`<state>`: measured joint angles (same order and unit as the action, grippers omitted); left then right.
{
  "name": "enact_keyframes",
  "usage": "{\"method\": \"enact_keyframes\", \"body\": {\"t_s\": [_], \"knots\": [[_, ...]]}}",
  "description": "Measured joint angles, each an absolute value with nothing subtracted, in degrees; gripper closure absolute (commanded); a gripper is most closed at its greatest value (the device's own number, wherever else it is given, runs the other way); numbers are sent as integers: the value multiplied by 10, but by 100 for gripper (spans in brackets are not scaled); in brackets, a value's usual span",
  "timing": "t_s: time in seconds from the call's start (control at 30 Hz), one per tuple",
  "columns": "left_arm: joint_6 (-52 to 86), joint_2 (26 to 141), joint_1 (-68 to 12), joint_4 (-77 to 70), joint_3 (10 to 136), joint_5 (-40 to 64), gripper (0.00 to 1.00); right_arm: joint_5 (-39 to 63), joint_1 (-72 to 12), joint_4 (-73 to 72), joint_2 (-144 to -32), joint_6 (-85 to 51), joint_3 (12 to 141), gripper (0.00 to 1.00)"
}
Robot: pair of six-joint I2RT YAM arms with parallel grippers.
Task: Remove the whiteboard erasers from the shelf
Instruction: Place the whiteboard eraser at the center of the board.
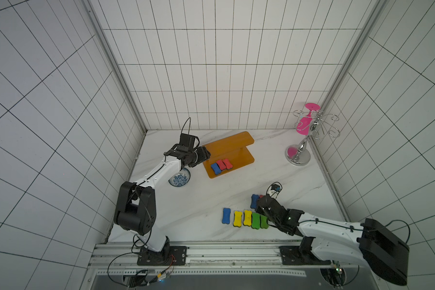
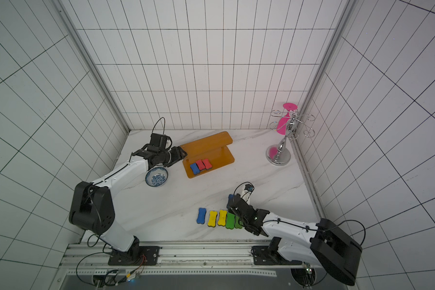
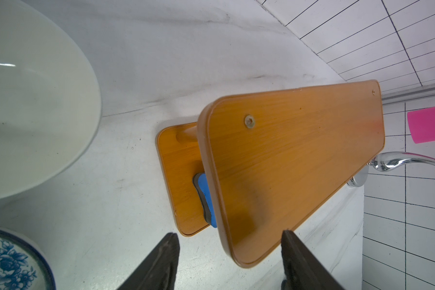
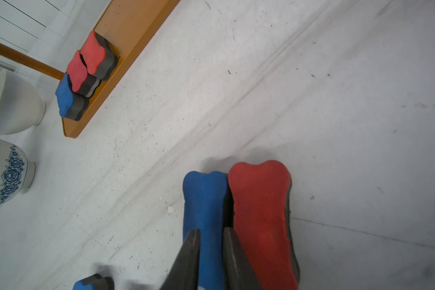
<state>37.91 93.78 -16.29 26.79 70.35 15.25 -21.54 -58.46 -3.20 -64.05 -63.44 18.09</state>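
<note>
The orange-brown shelf (image 1: 239, 157) stands at the back of the table. On its lower board lie three whiteboard erasers side by side: one blue (image 1: 215, 168) and two red (image 1: 221, 165) (image 1: 227, 163). My left gripper (image 3: 230, 236) is open just off the shelf's left end, holding nothing. Near the front, blue (image 1: 226, 216), yellow (image 1: 237, 218) (image 1: 247, 217) and green (image 1: 255, 220) erasers lie in a row. My right gripper (image 4: 210, 232) hovers over another blue eraser (image 4: 204, 198) lying beside a red one (image 4: 259, 200); its jaws are slightly apart and grip nothing.
A blue-patterned bowl (image 1: 179, 177) sits under the left arm, with a plain white bowl (image 3: 35, 100) beside it. A silver wire rack (image 1: 301, 148) holding a pink glass (image 1: 305, 121) stands at the back right. Tiled walls close in the table.
</note>
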Motion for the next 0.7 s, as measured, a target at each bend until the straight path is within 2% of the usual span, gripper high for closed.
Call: {"method": "enact_keyframes", "body": {"t_s": [0.37,0.5,0.6,0.7], "knots": [[379,938,-163,268,703,152,32,-203,-585,-29,-630,-636,178,80],[378,938,-162,268,703,152,32,-201,-584,-30,-603,-605,179,77],[378,938,-157,268,703,153,31,-174,-556,-55,-610,-561,189,77],[379,938,-150,267,705,153,30,-114,-489,-94,-674,-519,230,77]]}}
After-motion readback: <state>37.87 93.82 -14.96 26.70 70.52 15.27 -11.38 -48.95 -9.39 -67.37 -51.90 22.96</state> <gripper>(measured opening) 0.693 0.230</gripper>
